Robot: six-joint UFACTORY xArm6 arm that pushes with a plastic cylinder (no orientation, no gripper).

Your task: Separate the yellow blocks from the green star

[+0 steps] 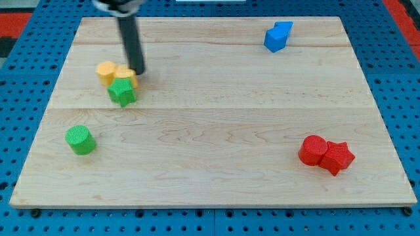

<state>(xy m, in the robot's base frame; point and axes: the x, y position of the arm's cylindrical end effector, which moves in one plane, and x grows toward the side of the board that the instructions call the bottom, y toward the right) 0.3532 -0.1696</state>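
Note:
Two yellow blocks sit close together at the view's upper left: a rounded yellow block (105,71) and a second yellow block (126,75) partly hidden behind my rod. The green star (122,92) lies just below them, touching the second yellow block. My tip (138,71) rests on the board at the right edge of the second yellow block, just above and right of the green star.
A green cylinder (80,139) stands at the lower left. A blue block (278,36) lies at the upper right. A red cylinder (313,150) and a red star (337,157) touch each other at the lower right. The wooden board (216,98) lies on a blue pegboard.

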